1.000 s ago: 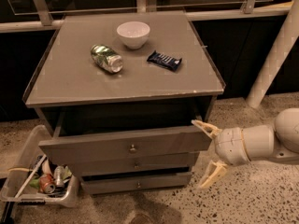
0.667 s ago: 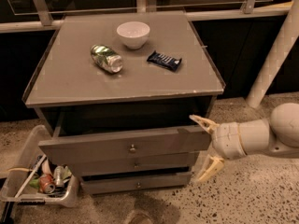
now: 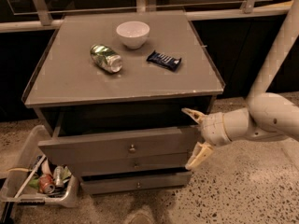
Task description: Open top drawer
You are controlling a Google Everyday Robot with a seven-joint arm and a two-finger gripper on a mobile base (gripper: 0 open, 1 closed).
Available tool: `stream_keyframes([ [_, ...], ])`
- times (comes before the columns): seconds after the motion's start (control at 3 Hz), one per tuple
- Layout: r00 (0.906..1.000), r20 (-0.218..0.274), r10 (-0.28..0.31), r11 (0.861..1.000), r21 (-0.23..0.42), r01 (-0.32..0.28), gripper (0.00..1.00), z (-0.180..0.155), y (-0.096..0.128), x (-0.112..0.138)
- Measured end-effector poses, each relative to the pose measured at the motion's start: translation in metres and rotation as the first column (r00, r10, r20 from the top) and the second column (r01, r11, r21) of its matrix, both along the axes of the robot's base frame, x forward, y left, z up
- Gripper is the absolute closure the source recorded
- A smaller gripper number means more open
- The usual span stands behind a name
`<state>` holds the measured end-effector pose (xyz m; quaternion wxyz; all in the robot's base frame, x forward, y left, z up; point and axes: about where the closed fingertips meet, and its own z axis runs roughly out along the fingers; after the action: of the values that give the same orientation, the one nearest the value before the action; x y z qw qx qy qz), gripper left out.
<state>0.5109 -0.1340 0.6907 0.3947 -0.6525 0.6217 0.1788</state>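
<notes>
The grey cabinet (image 3: pixel 70 85) has its top drawer (image 3: pixel 93 146) pulled part way out, with a dark gap above its front panel. A small round knob (image 3: pixel 132 148) sits at the panel's centre. My gripper (image 3: pixel 192 137) is at the right end of that panel, and the white arm reaches in from the right. It is open: one fingertip (image 3: pixel 188 112) is above the panel's top right corner, the other (image 3: pixel 193 161) below it. The fingers stand around the panel's right end; I cannot tell whether they touch it.
Two slimmer drawer fronts (image 3: pixel 136 164) (image 3: pixel 138 185) lie below the top drawer. On the cabinet top are a white bowl (image 3: pixel 132 33), a crushed green can (image 3: pixel 106 58) and a dark snack bar (image 3: pixel 164 60). A clear bin of rubbish (image 3: pixel 39 181) stands at the lower left. A white post (image 3: pixel 275 55) rises at the right.
My gripper has moved a little left and in toward the cabinet, at the right end of the top drawer's front. The drawer looks about as far out as before.
</notes>
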Motion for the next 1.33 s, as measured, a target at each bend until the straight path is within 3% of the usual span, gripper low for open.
stream_keyframes([
  [0.67,0.9967,-0.076,-0.029,1.0,-0.014,0.028,0.0,-0.047,-0.002,0.029],
  [1.0,0.9965,-0.079,-0.028,1.0,-0.014,0.027,0.05,-0.048,-0.002,0.029],
  [1.33,0.9965,-0.079,-0.028,1.0,-0.014,0.027,0.24,-0.048,-0.002,0.029],
])
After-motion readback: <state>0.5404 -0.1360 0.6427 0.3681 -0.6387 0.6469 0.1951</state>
